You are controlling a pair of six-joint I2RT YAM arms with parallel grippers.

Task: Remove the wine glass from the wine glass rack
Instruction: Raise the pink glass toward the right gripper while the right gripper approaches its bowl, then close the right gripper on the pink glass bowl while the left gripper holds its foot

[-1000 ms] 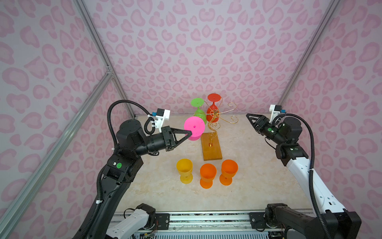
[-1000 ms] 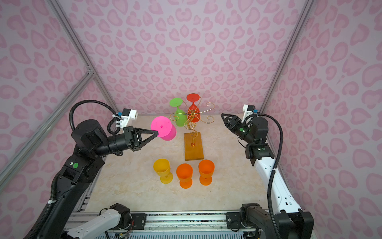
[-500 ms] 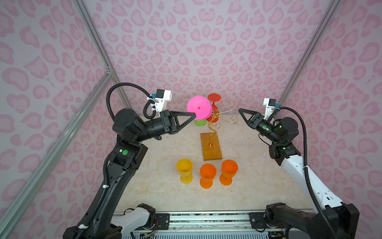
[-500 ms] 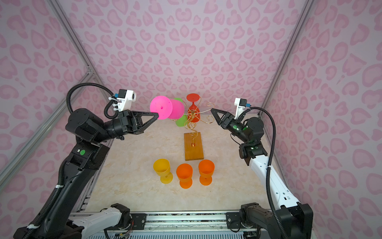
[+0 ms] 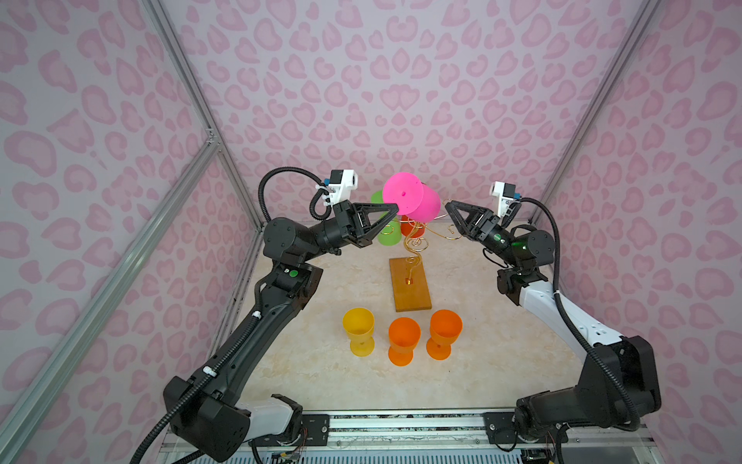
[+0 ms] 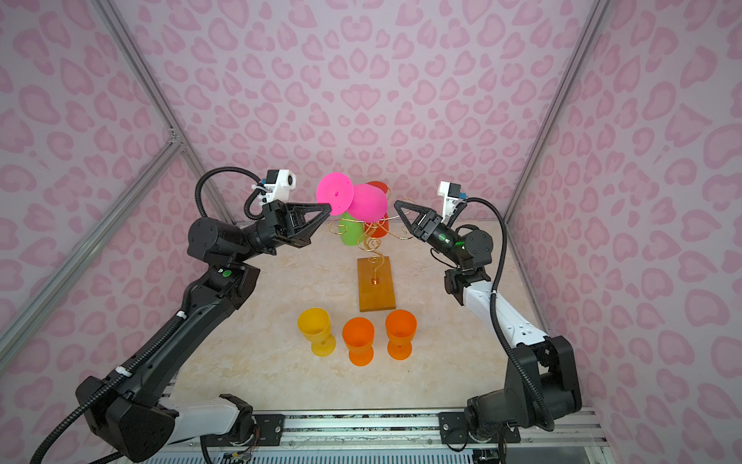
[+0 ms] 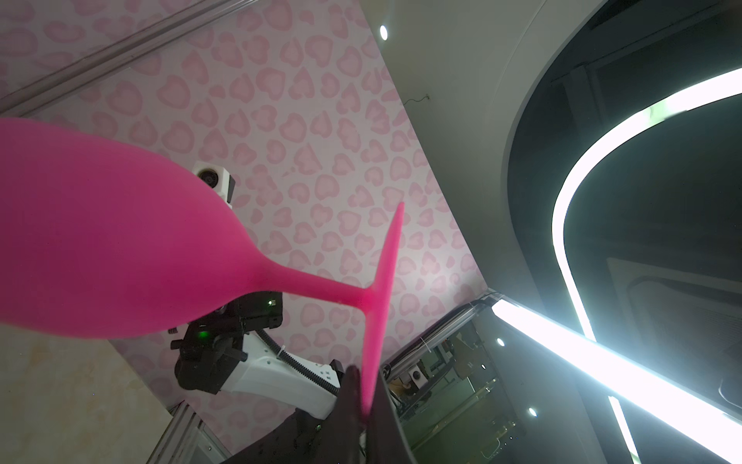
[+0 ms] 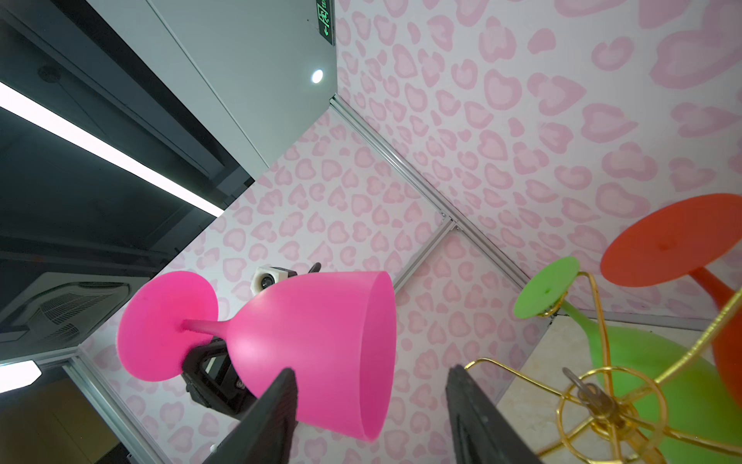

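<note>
The left claw (image 5: pixel 395 207) is pinching the edge of the flat round foot of the opaque hot-pink wine glass (image 5: pixel 421 207). It holds the glass in the air on its side, with the open mouth turned toward the right arm. The glass hangs above the scroll arms of the thin gold wire wine glass rack (image 5: pixel 411 295) on its amber wooden base. The right claw (image 8: pixel 369 373) is spread, its tips just beside the bowl's mouth; contact cannot be told. A lime-green wine glass (image 8: pixel 642 361) and a red wine glass (image 8: pixel 674 241) hang upside down on the rack. A yellow goblet (image 5: pixel 358 327) and two orange goblets (image 5: pixel 403 337) stand upright on the pale marbled bench (image 5: pixel 321 369), in front of the base.
</note>
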